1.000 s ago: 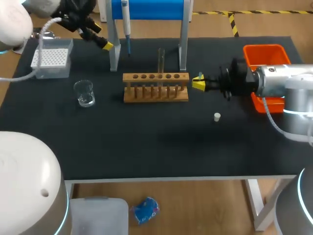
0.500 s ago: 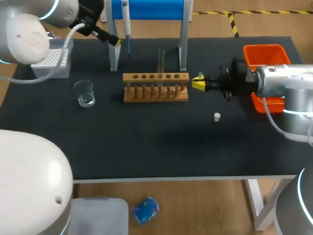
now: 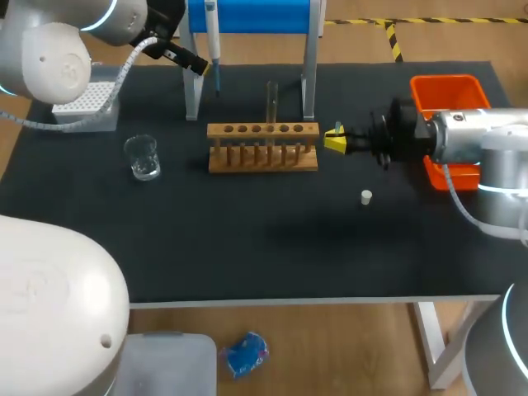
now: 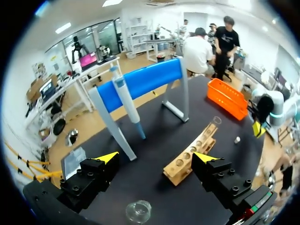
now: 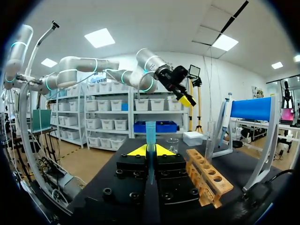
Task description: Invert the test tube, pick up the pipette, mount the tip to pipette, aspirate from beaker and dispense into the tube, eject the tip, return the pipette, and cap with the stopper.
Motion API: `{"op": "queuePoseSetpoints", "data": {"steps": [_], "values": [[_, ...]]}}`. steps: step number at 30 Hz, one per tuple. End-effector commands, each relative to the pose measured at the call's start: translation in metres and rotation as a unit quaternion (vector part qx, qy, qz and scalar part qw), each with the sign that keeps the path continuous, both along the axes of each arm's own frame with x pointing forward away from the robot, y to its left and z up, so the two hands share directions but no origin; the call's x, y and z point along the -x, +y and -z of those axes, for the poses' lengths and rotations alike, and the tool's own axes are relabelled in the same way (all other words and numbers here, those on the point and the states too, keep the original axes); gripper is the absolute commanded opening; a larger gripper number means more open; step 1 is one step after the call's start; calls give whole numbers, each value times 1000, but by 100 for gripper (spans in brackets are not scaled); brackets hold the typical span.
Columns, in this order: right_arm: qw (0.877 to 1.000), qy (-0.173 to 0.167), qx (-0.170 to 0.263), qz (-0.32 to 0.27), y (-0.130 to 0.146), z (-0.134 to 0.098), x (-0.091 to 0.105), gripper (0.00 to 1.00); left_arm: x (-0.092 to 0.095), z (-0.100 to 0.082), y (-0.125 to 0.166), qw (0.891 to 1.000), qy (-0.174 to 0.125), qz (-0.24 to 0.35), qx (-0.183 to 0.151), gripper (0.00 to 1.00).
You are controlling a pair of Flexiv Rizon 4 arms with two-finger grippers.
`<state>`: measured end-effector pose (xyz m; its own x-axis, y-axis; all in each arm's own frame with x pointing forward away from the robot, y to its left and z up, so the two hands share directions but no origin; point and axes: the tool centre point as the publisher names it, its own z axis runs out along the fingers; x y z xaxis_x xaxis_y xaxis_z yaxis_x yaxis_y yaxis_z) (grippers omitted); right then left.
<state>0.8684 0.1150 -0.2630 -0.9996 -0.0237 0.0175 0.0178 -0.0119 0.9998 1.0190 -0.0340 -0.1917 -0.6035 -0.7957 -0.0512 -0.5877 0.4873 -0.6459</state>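
Left wrist view shows our left gripper [image 4: 156, 156] spread wide, with the pipette [image 4: 127, 107] hanging on its blue stand [image 4: 150, 79] ahead. Our right gripper [image 5: 150, 151] pinches a blue pipette tip [image 5: 150, 133], just beside the wooden rack [image 5: 209, 176] that holds the test tube [image 3: 271, 97].

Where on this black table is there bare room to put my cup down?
The wide front strip of the table, nearer than the beaker, rack and stopper, is bare. Crowded: the back, around the stand, tip box and orange bin.
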Motion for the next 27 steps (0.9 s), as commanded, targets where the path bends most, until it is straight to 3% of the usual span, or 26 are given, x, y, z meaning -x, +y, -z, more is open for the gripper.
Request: {"op": "queuePoseSetpoints", "data": {"steps": [1, 8, 16, 27], "values": [[1000, 0, 1, 2, 0, 0, 1, 0, -10, 14, -21, 999, -15, -50, -16, 100], [1000, 0, 1, 2, 0, 0, 1, 0, -22, 12, -26, 990, -51, -133, 1, 100], [1000, 0, 1, 2, 0, 0, 1, 0, -44, 8, -25, 982, -70, -172, 10, 100], [1000, 0, 1, 2, 0, 0, 1, 0, -72, 7, -45, 972, -92, -216, 24, 100]]}}
